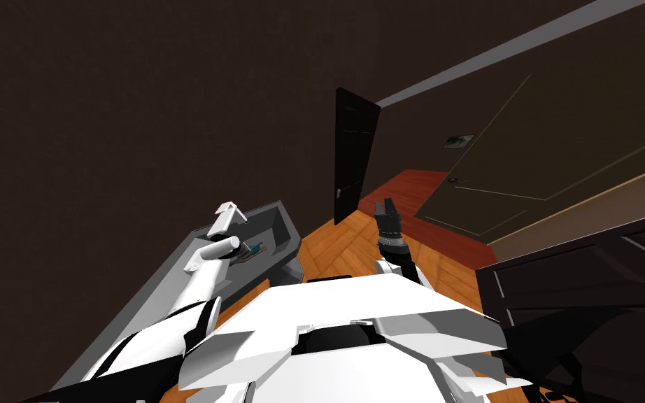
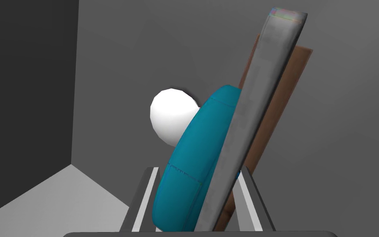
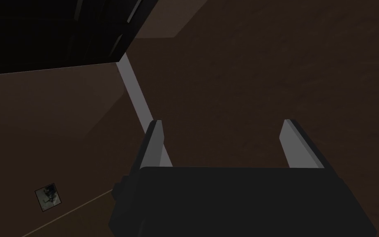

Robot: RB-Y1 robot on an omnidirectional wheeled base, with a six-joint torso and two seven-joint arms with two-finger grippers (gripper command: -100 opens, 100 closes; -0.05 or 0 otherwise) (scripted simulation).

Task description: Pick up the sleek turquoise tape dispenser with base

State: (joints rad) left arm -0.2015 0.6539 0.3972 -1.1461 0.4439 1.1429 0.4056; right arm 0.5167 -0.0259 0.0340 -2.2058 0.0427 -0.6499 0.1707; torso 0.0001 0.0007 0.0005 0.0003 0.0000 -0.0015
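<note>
Closest in, the left wrist view gives the grip itself. The left gripper (image 2: 197,169) has its two fingers (image 2: 146,193) pressed against the sides of the tape dispenser (image 2: 192,152), whose rounded turquoise body rises tilted from between them. Along the body's flank lies a long grey slab (image 2: 262,94) (whether this is the dispenser's base I cannot tell), and behind the slab is a brown panel (image 2: 285,103). Just past the turquoise body sits a white round thing (image 2: 170,115), partly hidden by it. Beyond are flat grey walls (image 2: 340,123) and a lighter grey floor (image 2: 53,197).

The head view supplies the setting. The left forearm reaches into a grey open-topped bin (image 1: 285,225) standing against a dark wall. The tape dispenser (image 1: 252,246) is a small turquoise spot inside the bin, right at the arm's end. Whether it rests on the bin's floor or hangs clear cannot be told.

Farther out, the right gripper (image 1: 387,207) is raised over the wooden floor (image 1: 335,248), well apart from the bin. Its own wrist view shows its fingers (image 3: 155,144) spread wide. Past it stands a dark door (image 1: 352,154).
</note>
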